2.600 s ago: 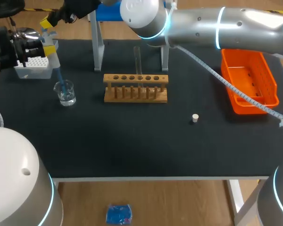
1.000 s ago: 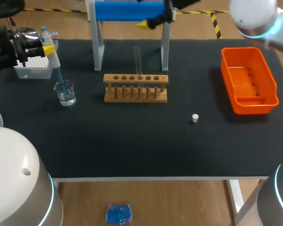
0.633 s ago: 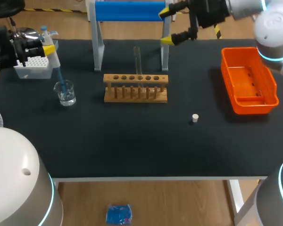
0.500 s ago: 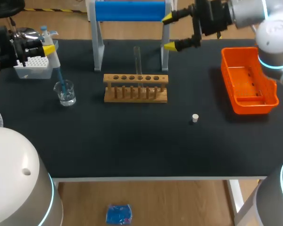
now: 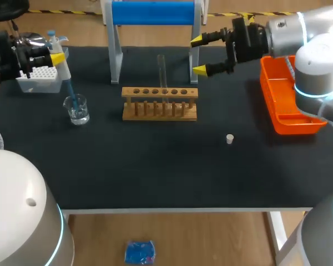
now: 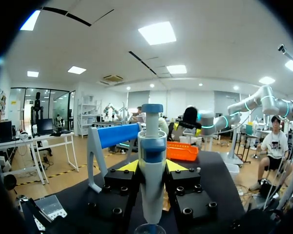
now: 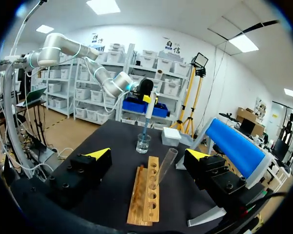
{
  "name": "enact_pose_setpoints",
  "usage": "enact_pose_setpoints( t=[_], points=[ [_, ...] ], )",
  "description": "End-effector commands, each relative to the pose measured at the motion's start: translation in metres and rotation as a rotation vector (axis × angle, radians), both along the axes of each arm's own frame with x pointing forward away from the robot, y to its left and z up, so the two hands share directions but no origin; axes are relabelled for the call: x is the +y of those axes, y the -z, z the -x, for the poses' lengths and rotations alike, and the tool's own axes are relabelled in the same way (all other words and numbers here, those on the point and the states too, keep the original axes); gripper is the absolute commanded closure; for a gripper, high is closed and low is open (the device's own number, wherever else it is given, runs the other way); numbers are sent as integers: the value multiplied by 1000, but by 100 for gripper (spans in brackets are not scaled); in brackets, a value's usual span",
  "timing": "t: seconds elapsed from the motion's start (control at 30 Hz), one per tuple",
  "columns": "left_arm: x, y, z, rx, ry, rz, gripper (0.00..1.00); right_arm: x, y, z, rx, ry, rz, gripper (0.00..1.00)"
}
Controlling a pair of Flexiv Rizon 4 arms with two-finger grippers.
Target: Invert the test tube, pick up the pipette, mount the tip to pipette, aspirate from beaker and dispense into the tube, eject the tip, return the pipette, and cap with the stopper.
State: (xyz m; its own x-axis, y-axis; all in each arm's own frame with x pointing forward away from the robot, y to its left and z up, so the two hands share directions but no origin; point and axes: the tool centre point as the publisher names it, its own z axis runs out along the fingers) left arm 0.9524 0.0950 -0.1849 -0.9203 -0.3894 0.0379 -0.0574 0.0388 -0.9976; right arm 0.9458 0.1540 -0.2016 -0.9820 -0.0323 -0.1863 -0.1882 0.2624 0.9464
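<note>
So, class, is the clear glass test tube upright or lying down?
Upright: the clear glass test tube stands in the wooden rack, rising above it.

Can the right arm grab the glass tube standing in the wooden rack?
Probably yes. The right tool is open and points at the test tube, which sticks up above the wooden rack. In the right wrist view nothing stands between them, though the blue stand has a leg close beside the tool.

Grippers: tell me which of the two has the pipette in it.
The left gripper, by the beaker: it is shut on the pipette, whose tip dips into the beaker. The right gripper is open and empty.
</note>
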Motion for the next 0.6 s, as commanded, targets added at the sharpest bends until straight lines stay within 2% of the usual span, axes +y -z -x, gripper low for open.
enact_pose_setpoints(
  t=[0.03,0.6],
  points=[
    [-1,-1,1,0,-3,-1,100,3,7,-5,8,-6,-10,0],
    [-1,-1,1,0,-3,-1,100,5,26,-14,78,71,70,0]
  ],
)
